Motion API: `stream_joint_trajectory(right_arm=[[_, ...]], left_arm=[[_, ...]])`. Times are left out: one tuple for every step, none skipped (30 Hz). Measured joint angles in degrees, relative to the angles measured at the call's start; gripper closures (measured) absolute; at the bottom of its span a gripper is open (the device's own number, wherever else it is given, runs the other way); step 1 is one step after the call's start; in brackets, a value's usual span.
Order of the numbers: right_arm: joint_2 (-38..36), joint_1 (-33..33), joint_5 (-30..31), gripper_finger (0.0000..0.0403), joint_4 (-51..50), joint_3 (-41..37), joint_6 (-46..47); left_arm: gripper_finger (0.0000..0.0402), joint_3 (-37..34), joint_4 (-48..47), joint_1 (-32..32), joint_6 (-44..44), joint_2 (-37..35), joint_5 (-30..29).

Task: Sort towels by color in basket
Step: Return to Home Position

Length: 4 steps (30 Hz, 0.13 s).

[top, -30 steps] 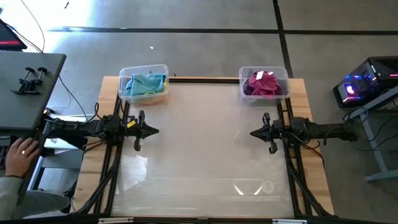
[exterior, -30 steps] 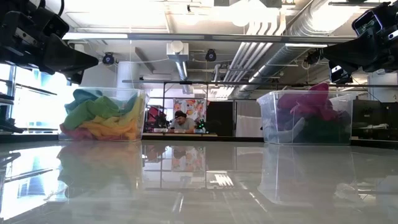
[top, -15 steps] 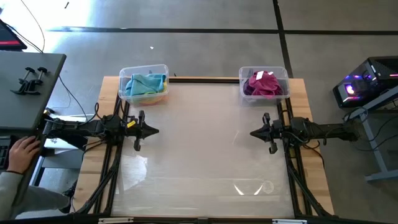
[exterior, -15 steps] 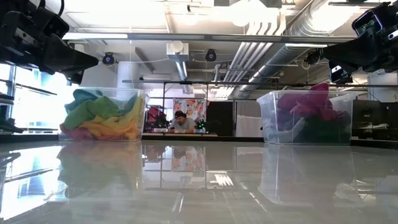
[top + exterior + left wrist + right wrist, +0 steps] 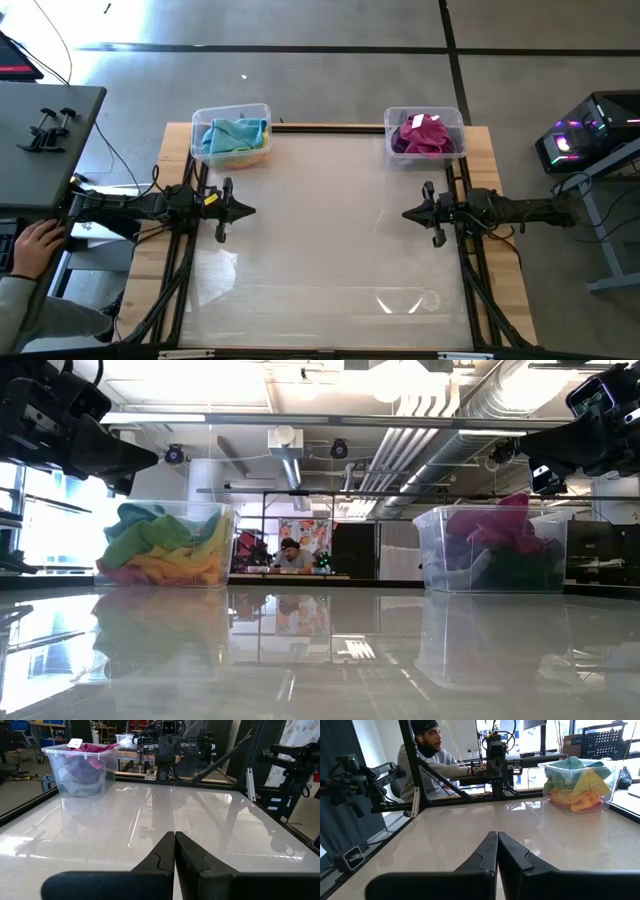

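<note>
Two clear plastic bins stand at the table's far edge. The left bin [image 5: 232,133] holds teal, lime green, yellow, orange and pink towels [image 5: 160,545]; it shows too in the right wrist view [image 5: 577,785]. The right bin [image 5: 425,132] holds magenta, purple and dark towels [image 5: 495,540], seen also in the left wrist view [image 5: 82,767]. My left gripper [image 5: 250,210] hovers shut at the table's left side, pointing right. My right gripper [image 5: 407,214] hovers shut at the right side, pointing left. Both are away from the bins and hold nothing.
The glossy white tabletop [image 5: 330,240] lies bare between the two grippers. A person sits at a desk beyond the table's left edge, hand [image 5: 35,245] on it, and shows in the right wrist view [image 5: 432,755]. Dark frame rails run along both sides.
</note>
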Motion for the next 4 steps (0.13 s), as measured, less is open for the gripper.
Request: stream_joint_trajectory(right_arm=[[0.0, 0.0, 0.0, 0.0401, 0.0, 0.0, 0.0], [0.0, 0.0, 0.0, 0.0401, 0.0, 0.0, 0.0], [0.0, 0.0, 0.0, 0.0401, 0.0, 0.0, 0.0], [0.0, 0.0, 0.0, 0.0401, 0.0, 0.0, 0.0]], left_arm=[[0.0402, 0.0, 0.0, 0.0, 0.0, 0.0, 0.0], [0.0401, 0.0, 0.0, 0.0, 0.0, 0.0, 0.0], [0.0401, 0.0, 0.0, 0.0, 0.0, 0.0, 0.0], [0.0401, 0.0, 0.0, 0.0, 0.0, 0.0, 0.0]])
